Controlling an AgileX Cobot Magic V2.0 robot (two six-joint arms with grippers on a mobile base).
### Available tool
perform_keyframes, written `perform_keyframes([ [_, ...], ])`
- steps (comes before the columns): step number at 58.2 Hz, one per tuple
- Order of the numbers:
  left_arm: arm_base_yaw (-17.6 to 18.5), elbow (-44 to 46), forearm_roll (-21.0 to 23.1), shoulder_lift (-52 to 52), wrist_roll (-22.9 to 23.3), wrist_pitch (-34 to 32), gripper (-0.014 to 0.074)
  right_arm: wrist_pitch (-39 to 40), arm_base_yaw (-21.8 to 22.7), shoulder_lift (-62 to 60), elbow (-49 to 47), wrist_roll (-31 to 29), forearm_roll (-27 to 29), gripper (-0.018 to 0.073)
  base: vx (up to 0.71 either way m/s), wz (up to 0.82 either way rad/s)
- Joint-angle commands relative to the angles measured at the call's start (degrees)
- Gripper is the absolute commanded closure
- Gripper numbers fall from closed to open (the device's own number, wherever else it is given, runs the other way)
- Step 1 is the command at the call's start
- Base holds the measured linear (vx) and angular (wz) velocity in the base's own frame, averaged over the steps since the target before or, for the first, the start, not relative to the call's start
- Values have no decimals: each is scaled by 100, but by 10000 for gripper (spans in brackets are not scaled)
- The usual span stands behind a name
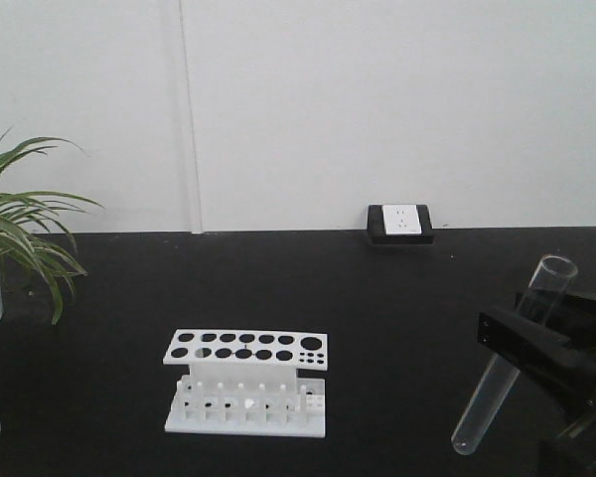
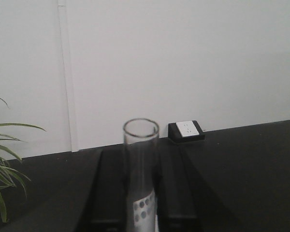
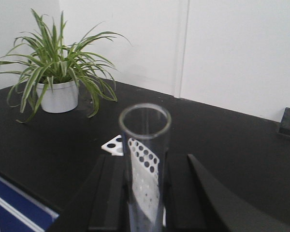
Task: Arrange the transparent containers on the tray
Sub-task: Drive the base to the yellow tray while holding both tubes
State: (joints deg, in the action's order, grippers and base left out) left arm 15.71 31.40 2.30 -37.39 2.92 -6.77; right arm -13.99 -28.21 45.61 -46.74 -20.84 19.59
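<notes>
A plain white wall (image 1: 377,99) runs behind, split by one thin vertical seam (image 1: 189,119). Below it stretches a matte black tabletop (image 1: 278,278). A black-framed white socket (image 1: 401,223) sits where the two meet. A striped-leaf plant (image 3: 63,58) in a white pot (image 3: 58,96) stands at the left. The light is even and soft.

The front camera faces the wall (image 1: 377,99). Wrist cameras sit right behind left gripper (image 2: 141,157) and right gripper (image 3: 147,162), facing forward. All see the plant (image 1: 20,224).
</notes>
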Motion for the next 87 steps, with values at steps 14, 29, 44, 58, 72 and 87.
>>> perform_keyframes([
  [14, 31, 205, 20, 1, 30, -460, 447, 446, 41, -29, -162, -22, 32, 432, -32, 2],
  [29, 31, 205, 20, 1, 30, -460, 447, 411, 41, -29, -162, -22, 32, 432, -36, 6],
  [44, 31, 205, 20, 1, 30, -460, 447, 411, 41, -29, -162, -17, 32, 432, -36, 4],
  [58, 31, 205, 20, 1, 30, -460, 447, 411, 41, -29, -162, -17, 32, 432, -36, 3],
  [72, 31, 205, 20, 1, 30, -460, 447, 411, 41, -29, -162, -17, 32, 432, -34, 0],
  [87, 31, 205, 20, 1, 30, -460, 447, 411, 41, -29, -162, -17, 32, 432, -33, 7],
])
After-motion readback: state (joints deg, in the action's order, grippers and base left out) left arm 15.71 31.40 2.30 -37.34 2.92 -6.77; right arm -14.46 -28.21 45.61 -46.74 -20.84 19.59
